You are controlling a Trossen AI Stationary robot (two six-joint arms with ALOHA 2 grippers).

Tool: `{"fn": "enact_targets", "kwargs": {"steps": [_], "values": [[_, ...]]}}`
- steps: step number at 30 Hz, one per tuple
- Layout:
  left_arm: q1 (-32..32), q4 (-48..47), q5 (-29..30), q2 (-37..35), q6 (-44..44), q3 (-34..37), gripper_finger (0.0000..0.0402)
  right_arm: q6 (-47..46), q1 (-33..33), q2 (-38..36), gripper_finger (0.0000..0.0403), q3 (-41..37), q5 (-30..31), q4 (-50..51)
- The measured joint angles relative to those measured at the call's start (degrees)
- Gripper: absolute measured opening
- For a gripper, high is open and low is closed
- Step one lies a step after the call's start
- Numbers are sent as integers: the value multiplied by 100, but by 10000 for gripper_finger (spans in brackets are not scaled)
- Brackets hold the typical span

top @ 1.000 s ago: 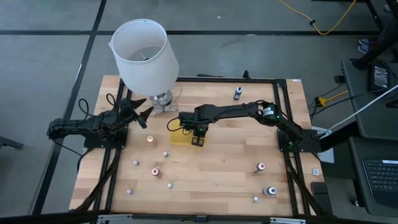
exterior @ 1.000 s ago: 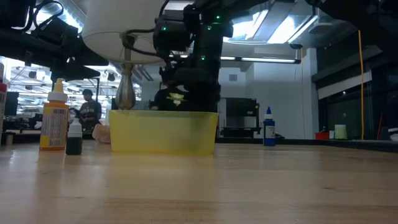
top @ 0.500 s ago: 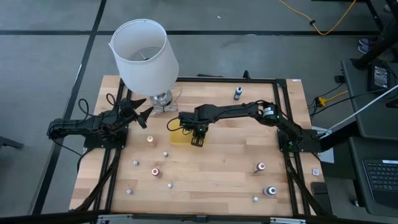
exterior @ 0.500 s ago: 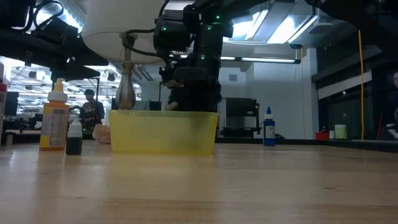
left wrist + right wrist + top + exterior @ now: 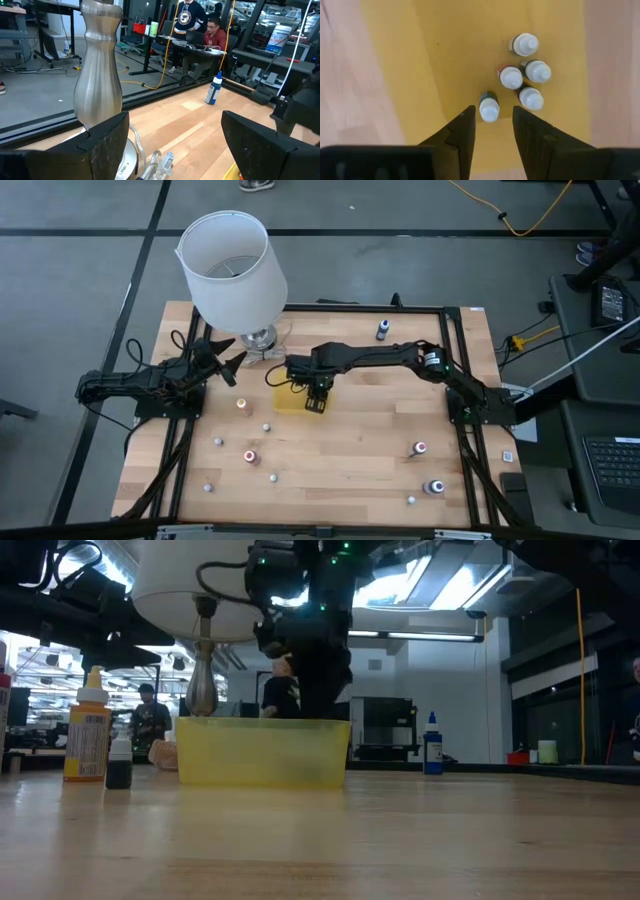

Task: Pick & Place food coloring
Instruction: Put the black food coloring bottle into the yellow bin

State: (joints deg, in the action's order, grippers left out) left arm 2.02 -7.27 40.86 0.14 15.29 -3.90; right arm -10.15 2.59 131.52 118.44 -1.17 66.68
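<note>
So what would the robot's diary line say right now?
right gripper: open above yellow tray | bottle released, upright | left gripper: open, waiting by lamp

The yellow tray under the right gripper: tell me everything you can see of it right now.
The yellow tray is a shallow rectangular bin of translucent yellow plastic as it looks, sitting flat on the wooden table near the lamp base. Five small food coloring bottles stand upright inside: four clustered together, one apart between the fingertips of the right gripper, whose jaws stand parted above it. Nothing else touches the tray.
</note>
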Motion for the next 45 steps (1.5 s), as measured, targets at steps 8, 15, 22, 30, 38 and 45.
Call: {"fn": "enact_targets", "kwargs": {"steps": [8,15,22,30,38,45], "values": [[0,-1,0,0,0,2,312,500,-59,0,132,1098,-99,730],[0,0,-1,-1,0,1,312,1014,-323,-259,132,1568,-318,742],[0,-1,0,-2,0,1,311,1600,-808,-606,132,1637,-354,1000],[0,0,-2,0,0,2,312,1682,-1778,-675,132,1652,-501,1643],[0,0,0,0,0,2,311,1007,-2864,-674,159,1624,-499,1832],[0,-2,-2,0,0,1,312,405,-3822,-673,267,1624,-252,1995]]}}
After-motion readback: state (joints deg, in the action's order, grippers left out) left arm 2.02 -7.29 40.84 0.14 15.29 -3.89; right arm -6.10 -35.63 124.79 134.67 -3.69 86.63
